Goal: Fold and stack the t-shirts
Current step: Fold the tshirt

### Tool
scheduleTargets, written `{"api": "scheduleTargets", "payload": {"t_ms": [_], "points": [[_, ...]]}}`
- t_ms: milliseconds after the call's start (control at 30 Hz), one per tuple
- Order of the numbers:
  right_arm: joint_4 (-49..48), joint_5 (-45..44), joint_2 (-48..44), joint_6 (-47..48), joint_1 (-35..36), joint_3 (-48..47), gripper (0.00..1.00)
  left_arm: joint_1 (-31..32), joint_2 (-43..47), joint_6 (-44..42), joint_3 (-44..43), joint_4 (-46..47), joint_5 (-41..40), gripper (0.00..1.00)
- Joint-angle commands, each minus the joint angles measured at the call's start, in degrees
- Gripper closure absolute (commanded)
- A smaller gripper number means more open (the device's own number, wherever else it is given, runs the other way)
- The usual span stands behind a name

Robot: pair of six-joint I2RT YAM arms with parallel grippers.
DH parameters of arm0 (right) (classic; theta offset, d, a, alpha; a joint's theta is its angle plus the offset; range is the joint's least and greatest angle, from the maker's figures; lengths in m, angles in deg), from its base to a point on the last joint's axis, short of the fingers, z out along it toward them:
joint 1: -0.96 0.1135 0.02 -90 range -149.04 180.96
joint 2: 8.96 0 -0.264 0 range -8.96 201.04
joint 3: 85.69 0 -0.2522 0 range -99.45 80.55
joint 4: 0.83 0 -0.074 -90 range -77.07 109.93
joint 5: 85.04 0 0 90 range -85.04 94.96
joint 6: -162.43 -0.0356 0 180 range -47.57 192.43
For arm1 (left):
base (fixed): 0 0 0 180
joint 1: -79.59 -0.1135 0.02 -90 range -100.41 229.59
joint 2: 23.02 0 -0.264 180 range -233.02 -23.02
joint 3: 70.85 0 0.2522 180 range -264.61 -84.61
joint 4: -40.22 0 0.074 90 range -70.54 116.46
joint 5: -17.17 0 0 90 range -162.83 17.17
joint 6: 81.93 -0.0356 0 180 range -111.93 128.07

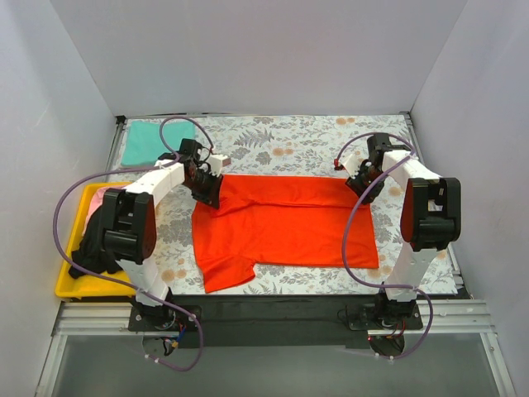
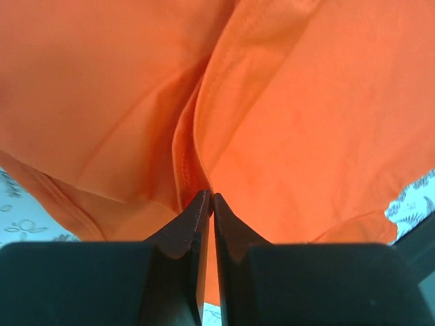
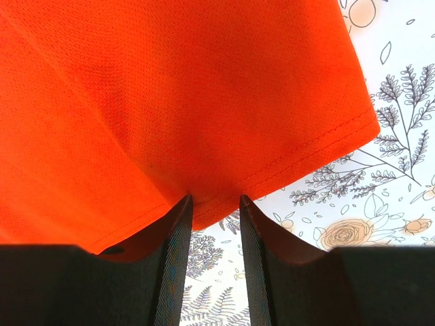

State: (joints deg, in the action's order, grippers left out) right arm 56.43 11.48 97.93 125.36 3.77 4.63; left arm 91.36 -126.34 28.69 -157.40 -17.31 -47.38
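Note:
The orange-red t-shirt point(image 1: 285, 223) lies spread on the floral cloth in the middle of the table. My left gripper point(image 1: 208, 194) is at its far left corner and is shut on a fold of the shirt point(image 2: 306, 102); the tips point(image 2: 209, 197) pinch the cloth. My right gripper point(image 1: 361, 188) is at the shirt's far right corner. Its jaws point(image 3: 213, 200) stand apart, with the shirt's hem point(image 3: 170, 88) lying at the tips. A teal t-shirt point(image 1: 153, 141) lies folded at the far left corner. A black t-shirt point(image 1: 91, 240) and a pink one point(image 1: 101, 195) lie in the tray.
The yellow tray point(image 1: 70, 285) stands at the left edge beside the left arm. The grey floral cloth point(image 1: 273, 136) covers the table top and shows in the right wrist view point(image 3: 380, 204). White walls close in the back and both sides.

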Motion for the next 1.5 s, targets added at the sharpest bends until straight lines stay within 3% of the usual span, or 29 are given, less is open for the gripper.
{"api": "scheduleTargets", "payload": {"t_ms": [0, 133, 367, 433, 467, 567, 767, 1033, 1467], "points": [[0.7, 0.1, 0.5, 1.0, 0.1, -2.0, 0.6, 0.6, 5.8, -3.4, 2.1, -2.5, 2.8, 0.95], [0.7, -0.3, 0.7, 1.0, 0.1, -2.0, 0.6, 2.2, 9.8, -6.3, 5.5, -2.8, 3.9, 1.0], [1.0, -0.4, 0.9, 1.0, 0.0, -2.0, 0.6, 5.1, 13.9, -12.6, 12.6, -3.1, 0.5, 1.0], [1.1, -0.5, 0.6, 1.0, 0.1, -2.0, 0.6, 5.3, 13.9, -13.6, 13.4, -3.7, -0.8, 0.89], [1.2, -0.5, 0.3, 1.0, 0.0, -2.0, 0.6, 5.2, 13.9, -15.4, 13.4, -4.8, -0.9, 0.72], [2.2, 0.3, -1.0, 1.2, 0.0, -2.3, 0.6, 5.2, 15.5, -16.0, 13.2, -4.6, -1.3, 0.56], [3.7, 3.7, -4.3, -0.1, 0.1, -5.5, 0.6, 1.8, 15.9, -10.9, 6.4, -1.5, 4.4, 0.55], [3.6, 4.7, 0.0, -6.2, 0.7, -9.8, 0.6, 0.0, 4.6, 7.4, -1.0, 9.5, -3.6, 0.57], [-4.0, -1.8, 9.8, -9.5, 1.0, -9.8, 0.61, -3.3, -8.3, 13.3, -4.7, 19.2, -9.6, 0.62]]}}
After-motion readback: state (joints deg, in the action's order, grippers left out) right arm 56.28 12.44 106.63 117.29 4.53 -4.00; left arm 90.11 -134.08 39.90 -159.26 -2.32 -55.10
